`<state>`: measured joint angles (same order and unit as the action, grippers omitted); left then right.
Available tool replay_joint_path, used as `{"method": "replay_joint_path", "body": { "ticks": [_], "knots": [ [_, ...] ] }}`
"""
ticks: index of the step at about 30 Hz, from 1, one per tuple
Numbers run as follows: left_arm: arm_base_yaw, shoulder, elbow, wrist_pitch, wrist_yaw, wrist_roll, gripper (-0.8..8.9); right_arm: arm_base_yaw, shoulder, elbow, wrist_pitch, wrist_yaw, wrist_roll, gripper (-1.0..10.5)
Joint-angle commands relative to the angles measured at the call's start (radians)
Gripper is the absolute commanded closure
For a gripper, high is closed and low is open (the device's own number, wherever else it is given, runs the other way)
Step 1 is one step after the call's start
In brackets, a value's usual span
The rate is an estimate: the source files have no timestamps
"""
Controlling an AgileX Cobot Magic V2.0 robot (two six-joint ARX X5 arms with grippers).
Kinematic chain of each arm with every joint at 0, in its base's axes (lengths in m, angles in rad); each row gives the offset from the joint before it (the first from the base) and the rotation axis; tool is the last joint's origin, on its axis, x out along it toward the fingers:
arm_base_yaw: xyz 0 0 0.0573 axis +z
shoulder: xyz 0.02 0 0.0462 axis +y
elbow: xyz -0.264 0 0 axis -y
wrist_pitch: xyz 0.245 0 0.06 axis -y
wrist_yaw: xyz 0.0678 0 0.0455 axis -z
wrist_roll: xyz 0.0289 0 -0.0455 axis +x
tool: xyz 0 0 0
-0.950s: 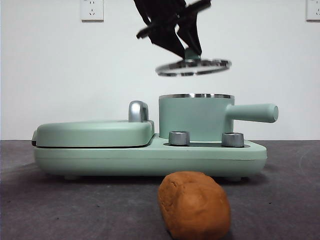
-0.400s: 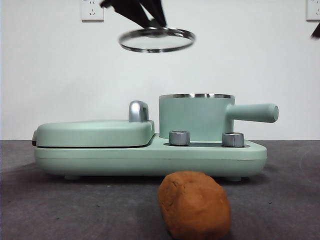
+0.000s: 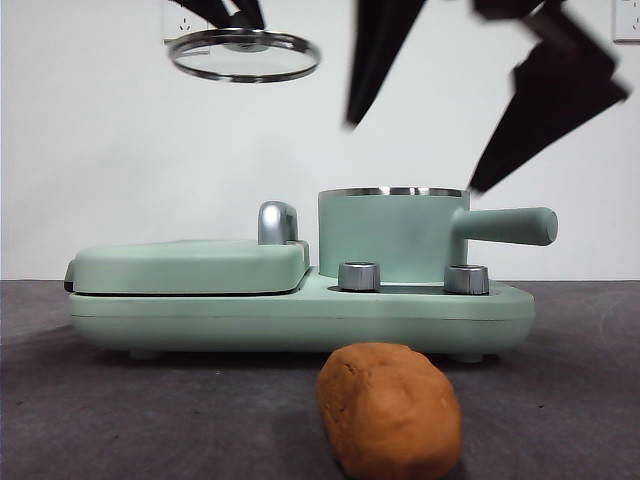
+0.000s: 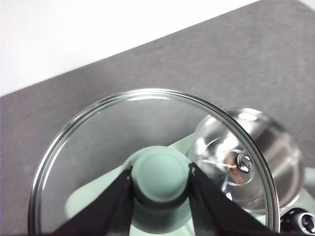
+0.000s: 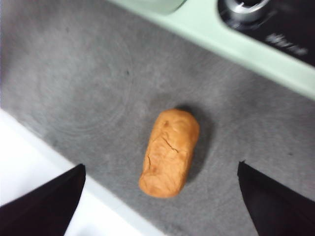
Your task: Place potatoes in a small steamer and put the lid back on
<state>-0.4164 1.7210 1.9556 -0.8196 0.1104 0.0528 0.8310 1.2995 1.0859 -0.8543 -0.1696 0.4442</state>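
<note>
- The lumpy orange-brown oblong potato (image 3: 389,409) is lying on the dark grey table mat (image 3: 150,420), out in front of the cooker and not in the pot. From the right wrist view it lies (image 5: 170,152) apart from the cooker's edge, close to where the mat meets the white surface.
- The small mint-green cylindrical steamer pot with the steel rim (image 3: 392,233) sits uncovered on the right half of the long mint-green cooker base (image 3: 300,315), its stubby straight handle (image 3: 505,225) sticking out to the right.
- The round clear glass lid with the steel rim (image 3: 244,54) is up in the air, well above the flat mint-green griddle cover (image 3: 188,266) and off to the left of the pot.
- The left gripper (image 4: 161,189) has it: the two black jaws are pinching the little mint-green knob (image 4: 161,173) from both sides. Through the glass you can see the pot's shiny inside (image 4: 253,160) below.
- The right gripper (image 5: 160,194) hangs over the potato with jaws spread wide, one on each side, touching nothing. In the front view its jaws are the big dark blurry shapes (image 3: 460,90) above the pot.
- Two chrome dials (image 3: 359,276) sit on the base in front of the pot, and a chrome handle (image 3: 277,222) stands at the griddle cover's right end.
</note>
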Motion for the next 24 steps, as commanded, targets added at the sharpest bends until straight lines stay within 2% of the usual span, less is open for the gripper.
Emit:
{"method": "replay_joint_path", "body": {
  "ticks": [1,8,17,21,24],
  "knots": [
    [0.018,-0.002,0.039,0.007,0.005,0.011,7.89,0.055,0.073,0.020,0.017,0.042,0.021,4.6],
    [0.061,-0.002,0.039,0.003,0.005,0.010,7.89,0.120,0.205,0.020,0.024,0.069,0.019,4.6],
    [0.070,-0.002,0.039,0.002,0.005,0.011,7.89,0.123,0.338,0.019,0.028,0.064,0.019,4.6],
    [0.069,-0.002,0.039,0.002,0.005,0.011,7.89,0.123,0.381,0.019,0.045,0.060,0.018,5.4],
    [0.069,-0.002,0.039,0.002,0.005,0.011,7.89,0.122,0.409,0.019,0.062,0.053,0.015,6.7]
  ]
}}
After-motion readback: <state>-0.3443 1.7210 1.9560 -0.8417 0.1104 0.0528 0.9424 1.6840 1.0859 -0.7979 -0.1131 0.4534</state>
